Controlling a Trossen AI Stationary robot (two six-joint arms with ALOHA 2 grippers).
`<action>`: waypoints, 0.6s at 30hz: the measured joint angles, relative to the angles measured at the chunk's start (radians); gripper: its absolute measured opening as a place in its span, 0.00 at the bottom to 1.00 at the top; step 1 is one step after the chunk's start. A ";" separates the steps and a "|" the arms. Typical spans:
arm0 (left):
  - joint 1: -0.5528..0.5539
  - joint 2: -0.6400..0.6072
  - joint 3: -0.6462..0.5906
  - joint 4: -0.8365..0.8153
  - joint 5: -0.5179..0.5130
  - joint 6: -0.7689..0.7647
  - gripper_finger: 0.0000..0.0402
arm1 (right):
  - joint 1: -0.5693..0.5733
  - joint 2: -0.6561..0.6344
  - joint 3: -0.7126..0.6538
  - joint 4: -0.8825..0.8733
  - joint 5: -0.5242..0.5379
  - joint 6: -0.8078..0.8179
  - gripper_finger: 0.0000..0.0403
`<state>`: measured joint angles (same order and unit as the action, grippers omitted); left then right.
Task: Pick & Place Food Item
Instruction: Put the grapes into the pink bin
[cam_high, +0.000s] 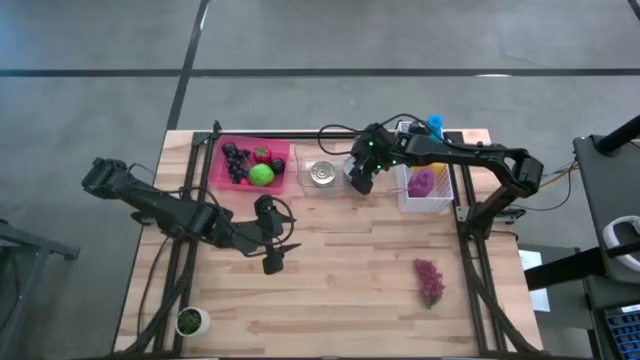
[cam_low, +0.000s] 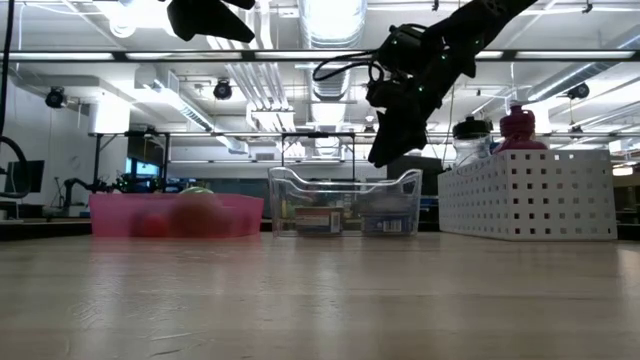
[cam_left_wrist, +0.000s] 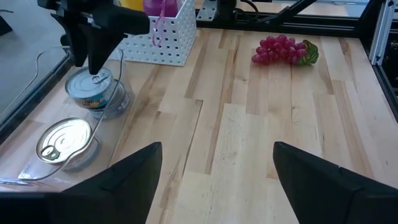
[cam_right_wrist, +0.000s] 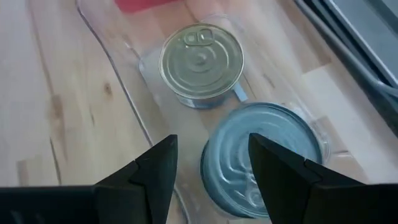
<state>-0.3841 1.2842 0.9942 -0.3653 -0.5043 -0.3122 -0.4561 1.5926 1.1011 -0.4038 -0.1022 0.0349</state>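
With its fingers parted and empty, the right claw hangs over the blue-lidded round tin in the clear plastic tray and could strike the neighbouring silver tin, while the left claw waits open over the wooden tabletop.

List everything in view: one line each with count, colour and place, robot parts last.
Pink tray: one, pink, far left of the table.
Fruit in the pink tray: dark grapes, a red piece, a green lime-like fruit.
Clear bin: one, transparent, far middle, between the pink tray and the white basket.
Cans: two, silver tops, in the clear bin.
White basket: one, white perforated, far right, with a pink item inside.
Grape bunch: one, purple-red, near right on the table.
Small pot: one, white with green, near left corner.
Left gripper: dark, open, above the table's middle.
Right gripper: dark, open, fingers over one can in the clear bin.
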 joint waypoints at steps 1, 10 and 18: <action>0.000 0.000 0.000 0.000 0.000 0.000 0.78 | 0.000 0.000 0.000 0.002 0.001 0.000 0.48; 0.000 0.000 0.000 0.000 0.000 0.000 0.80 | 0.000 0.000 0.000 0.002 -0.002 -0.004 0.48; 0.000 0.000 0.000 0.000 0.000 0.000 0.80 | -0.011 0.054 0.000 -0.004 -0.011 0.007 0.48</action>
<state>-0.3840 1.2842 0.9940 -0.3653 -0.5042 -0.3121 -0.4672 1.6471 1.1009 -0.4075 -0.1127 0.0423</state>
